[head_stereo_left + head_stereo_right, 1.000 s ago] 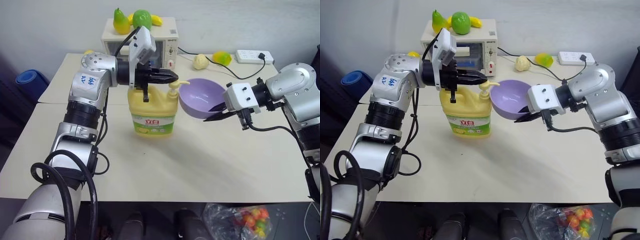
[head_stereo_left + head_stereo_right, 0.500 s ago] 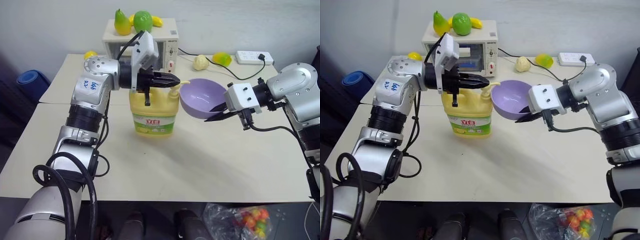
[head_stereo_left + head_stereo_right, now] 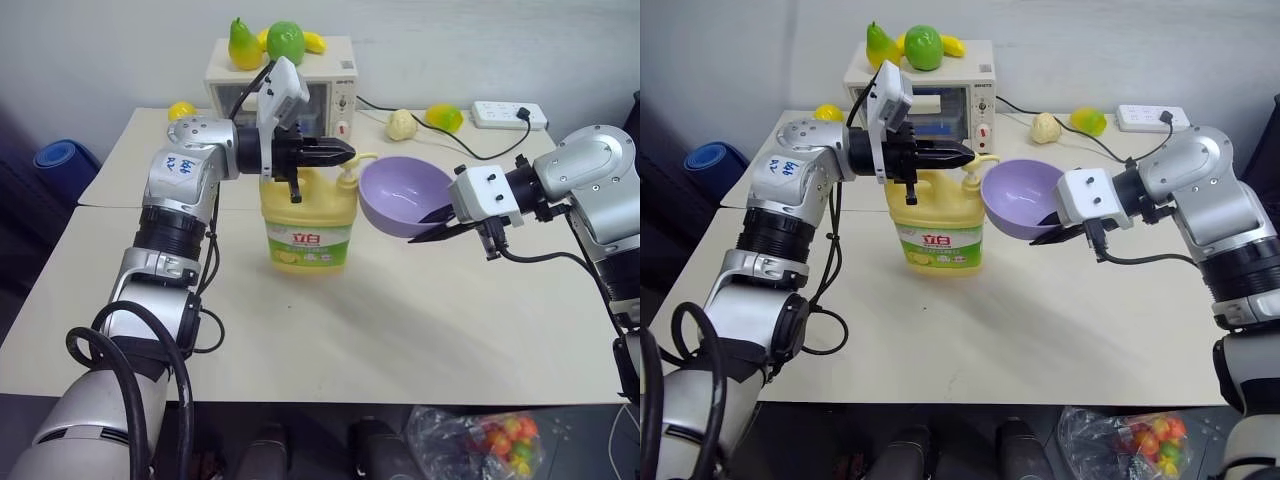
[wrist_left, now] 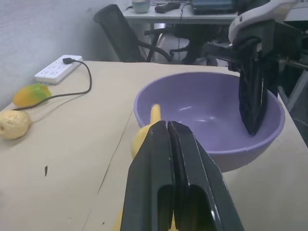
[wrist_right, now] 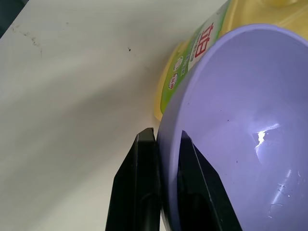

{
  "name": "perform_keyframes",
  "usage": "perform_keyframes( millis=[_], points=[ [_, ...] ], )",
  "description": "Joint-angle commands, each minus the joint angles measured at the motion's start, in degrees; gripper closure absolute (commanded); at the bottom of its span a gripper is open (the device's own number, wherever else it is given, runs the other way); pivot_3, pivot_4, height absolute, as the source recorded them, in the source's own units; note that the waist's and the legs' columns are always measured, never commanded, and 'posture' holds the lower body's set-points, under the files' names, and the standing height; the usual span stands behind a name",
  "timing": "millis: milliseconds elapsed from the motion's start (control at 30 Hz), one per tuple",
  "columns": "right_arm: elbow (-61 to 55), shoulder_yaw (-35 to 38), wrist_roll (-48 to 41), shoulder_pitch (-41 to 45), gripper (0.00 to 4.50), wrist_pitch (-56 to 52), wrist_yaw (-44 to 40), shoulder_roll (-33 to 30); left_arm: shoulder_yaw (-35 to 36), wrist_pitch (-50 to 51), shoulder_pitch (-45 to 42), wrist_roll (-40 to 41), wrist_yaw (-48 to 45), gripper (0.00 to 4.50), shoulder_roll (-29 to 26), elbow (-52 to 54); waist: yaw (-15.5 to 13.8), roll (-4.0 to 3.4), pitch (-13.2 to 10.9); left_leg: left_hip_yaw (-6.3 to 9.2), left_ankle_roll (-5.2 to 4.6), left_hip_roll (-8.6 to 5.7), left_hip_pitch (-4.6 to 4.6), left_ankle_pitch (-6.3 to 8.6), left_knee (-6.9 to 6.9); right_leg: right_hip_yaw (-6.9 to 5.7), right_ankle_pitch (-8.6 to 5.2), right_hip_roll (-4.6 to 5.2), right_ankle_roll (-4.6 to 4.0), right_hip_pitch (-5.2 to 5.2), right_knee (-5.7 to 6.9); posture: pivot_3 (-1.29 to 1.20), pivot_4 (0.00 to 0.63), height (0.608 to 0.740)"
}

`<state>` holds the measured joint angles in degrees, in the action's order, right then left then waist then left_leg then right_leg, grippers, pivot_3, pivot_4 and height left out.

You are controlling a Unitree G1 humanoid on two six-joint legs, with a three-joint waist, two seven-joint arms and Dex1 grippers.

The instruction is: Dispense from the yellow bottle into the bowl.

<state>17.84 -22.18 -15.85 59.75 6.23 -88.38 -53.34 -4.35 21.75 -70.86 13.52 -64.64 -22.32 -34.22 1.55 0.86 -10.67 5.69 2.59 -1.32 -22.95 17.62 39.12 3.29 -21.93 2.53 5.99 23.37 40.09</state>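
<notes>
The left hand (image 3: 343,152) is clenched with nothing between its fingers, and hovers level just above the pump of the yellow bottle (image 3: 307,228), hiding most of the pump head; whether it touches the pump cannot be told. The bottle is a pale-yellow jug with a green-and-yellow label bearing red characters, standing upright on the counter (image 3: 400,320) directly below that hand. Its spout reaches over the rim of the bowl (image 3: 404,195), plain lavender and tilted. The right hand (image 3: 1049,228) grasps the bowl's rim, one finger inside and one outside, holding it just beside the bottle.
</notes>
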Motion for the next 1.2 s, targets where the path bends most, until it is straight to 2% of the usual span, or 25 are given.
perform_keyframes(
  millis=[33,500,1067,1200],
  points=[
    [-2.03,0.53,-1.47,1.93,4.50,0.21,-4.12,-1.32,-2.01,1.20,1.44,-1.71,0.36,4.47,0.77,-0.47,0.00,0.00,0.00,0.00,0.00,0.00,0.00,0.00,0.00,0.00,0.00,0.00,0.00,0.00,0.00,0.00,0.150,0.740],
    [-0.55,1.88,0.77,2.08,4.50,3.53,-4.12,-0.04,-2.68,3.54,4.09,-1.42,0.19,4.47,0.63,4.03,0.00,0.00,0.00,0.00,0.01,0.00,0.01,-0.01,0.01,0.02,0.01,0.00,0.01,-0.01,0.00,0.00,0.150,0.740],
    [-0.86,2.13,0.14,2.09,4.50,2.77,-4.12,0.05,-2.95,4.77,6.55,-1.65,0.48,4.47,-0.20,6.64,-0.01,0.00,0.00,0.00,0.01,0.00,0.02,-0.02,0.01,0.02,0.02,0.00,0.00,-0.03,0.00,0.00,0.150,0.740],
    [-1.06,2.19,0.14,1.94,4.50,2.71,-4.12,-0.02,-1.15,5.24,4.84,-0.66,1.68,4.47,-0.19,7.00,-0.02,0.00,0.00,0.00,0.01,0.00,0.02,-0.02,0.01,0.03,0.02,0.00,0.00,-0.03,0.00,0.00,0.150,0.740]
  ],
)
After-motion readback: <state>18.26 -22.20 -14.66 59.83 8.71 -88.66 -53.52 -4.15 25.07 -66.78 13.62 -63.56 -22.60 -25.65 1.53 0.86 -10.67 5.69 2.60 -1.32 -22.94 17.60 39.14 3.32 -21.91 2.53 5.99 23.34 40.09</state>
